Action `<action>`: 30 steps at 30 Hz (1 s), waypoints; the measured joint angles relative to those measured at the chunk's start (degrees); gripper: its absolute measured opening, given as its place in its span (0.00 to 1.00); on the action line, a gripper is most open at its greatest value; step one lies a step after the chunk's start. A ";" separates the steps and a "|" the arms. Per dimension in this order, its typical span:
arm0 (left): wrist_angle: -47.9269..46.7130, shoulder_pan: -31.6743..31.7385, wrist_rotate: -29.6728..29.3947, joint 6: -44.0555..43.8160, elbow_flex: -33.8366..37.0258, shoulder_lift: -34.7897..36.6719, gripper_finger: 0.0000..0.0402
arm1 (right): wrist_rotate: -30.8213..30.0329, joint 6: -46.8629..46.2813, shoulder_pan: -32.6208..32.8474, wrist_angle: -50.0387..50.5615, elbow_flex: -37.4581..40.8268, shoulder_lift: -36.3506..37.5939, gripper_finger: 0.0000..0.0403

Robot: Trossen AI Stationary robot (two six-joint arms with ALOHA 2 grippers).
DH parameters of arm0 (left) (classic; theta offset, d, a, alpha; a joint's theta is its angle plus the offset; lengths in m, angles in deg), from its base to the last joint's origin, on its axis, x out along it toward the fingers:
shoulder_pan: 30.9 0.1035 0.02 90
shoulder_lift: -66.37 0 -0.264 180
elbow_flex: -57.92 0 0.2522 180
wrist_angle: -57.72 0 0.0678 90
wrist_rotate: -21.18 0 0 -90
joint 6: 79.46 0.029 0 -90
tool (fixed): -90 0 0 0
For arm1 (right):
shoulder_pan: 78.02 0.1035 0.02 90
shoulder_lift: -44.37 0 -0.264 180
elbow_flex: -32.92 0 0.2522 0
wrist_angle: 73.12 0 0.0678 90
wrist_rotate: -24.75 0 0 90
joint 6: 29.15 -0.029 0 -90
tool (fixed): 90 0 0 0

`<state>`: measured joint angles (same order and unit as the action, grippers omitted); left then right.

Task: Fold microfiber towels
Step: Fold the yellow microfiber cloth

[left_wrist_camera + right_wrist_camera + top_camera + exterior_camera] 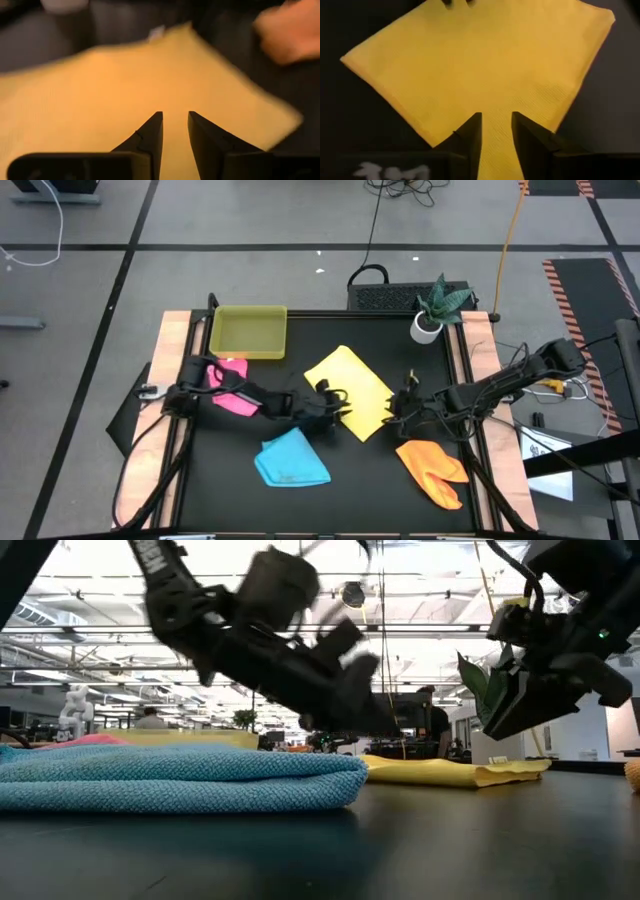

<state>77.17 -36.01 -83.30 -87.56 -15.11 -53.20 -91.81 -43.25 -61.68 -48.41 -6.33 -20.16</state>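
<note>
A yellow microfiber towel (350, 388) lies folded flat at the table's middle, also seen in the low view (450, 772). My left gripper (338, 408) hovers at its near left edge, fingers (175, 114) slightly apart with nothing between them. My right gripper (400, 405) stands over its near right corner, fingers (496, 115) also slightly apart and empty. A pink towel (232, 392) lies crumpled at the left. Folded, a sky blue towel (290, 460) lies near the front. The orange towel (432, 470) rests at the front right.
A yellow-green tray (249, 332) stands at the table's far left. A small potted plant (432, 310) stands at the far right corner. The black table top (360, 490) shows bare between the blue and orange towels.
</note>
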 joint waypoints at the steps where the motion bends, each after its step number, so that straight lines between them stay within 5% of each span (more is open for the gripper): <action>1: -4.17 0.51 0.23 -0.30 -1.59 -0.34 0.23 | 0.72 -0.04 -0.43 -1.26 0.44 -0.48 0.20; 8: -22.73 1.30 -5.27 -1.88 -5.66 -0.20 0.23 | 8.86 -0.40 -2.10 -9.38 3.42 -8.00 0.02; 19: -43.79 -5.36 -15.22 -3.03 -5.33 9.66 0.23 | 20.11 -4.78 3.75 -33.58 -2.72 -24.45 0.00; 23: -44.09 -6.56 -16.84 -4.11 -4.66 12.48 0.23 | 19.58 -4.78 4.44 -33.57 -3.90 -21.18 0.00; 30: -34.00 -5.96 -11.16 -0.54 -2.45 9.08 0.23 | 13.09 -4.78 2.78 -27.45 -3.81 -17.56 0.00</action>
<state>43.17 -41.97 -94.46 -88.09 -17.56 -44.12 -78.72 -48.03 -58.90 -75.86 -10.14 -37.72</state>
